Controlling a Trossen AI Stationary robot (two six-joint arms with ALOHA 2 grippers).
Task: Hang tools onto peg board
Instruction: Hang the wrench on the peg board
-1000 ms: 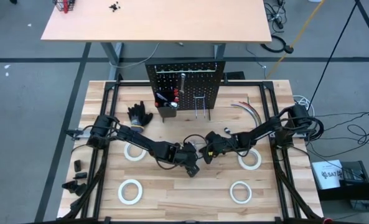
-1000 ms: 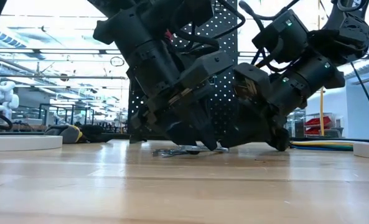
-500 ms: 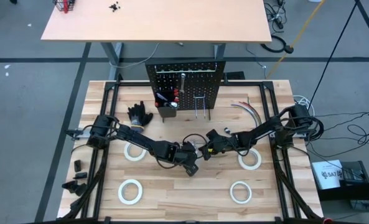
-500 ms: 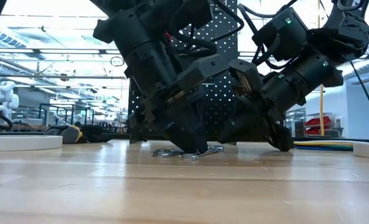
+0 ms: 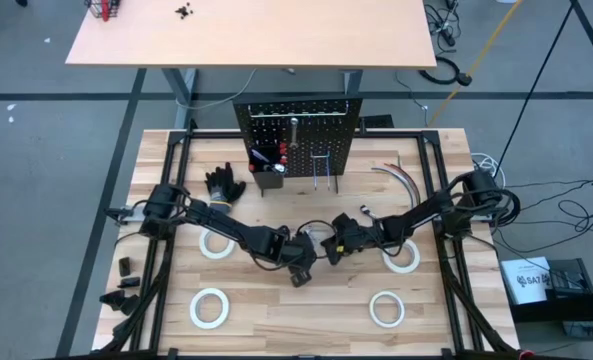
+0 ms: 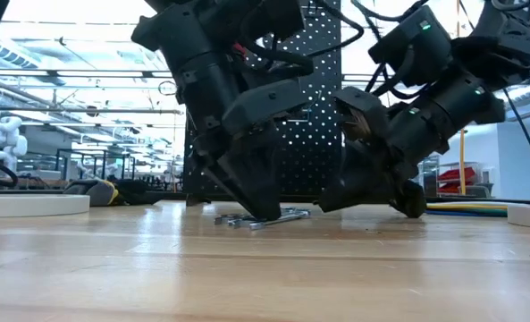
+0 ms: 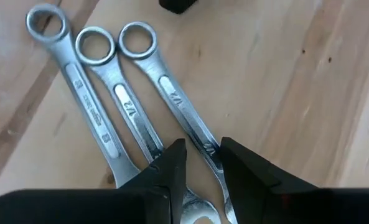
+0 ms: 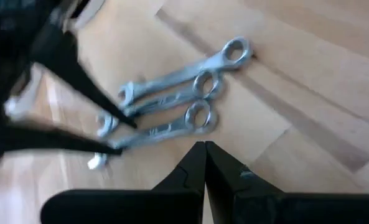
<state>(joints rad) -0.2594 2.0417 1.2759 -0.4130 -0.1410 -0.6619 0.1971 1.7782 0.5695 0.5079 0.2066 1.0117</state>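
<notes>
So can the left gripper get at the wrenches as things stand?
Probably yes: the left gripper is already down over the wrenches, its fingers straddling one shank. The shut right gripper sits just clear of them.

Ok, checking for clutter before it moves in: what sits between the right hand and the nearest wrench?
Nothing: only bare tabletop separates the shut right hand from the nearest wrench, as the right wrist view shows.
</notes>
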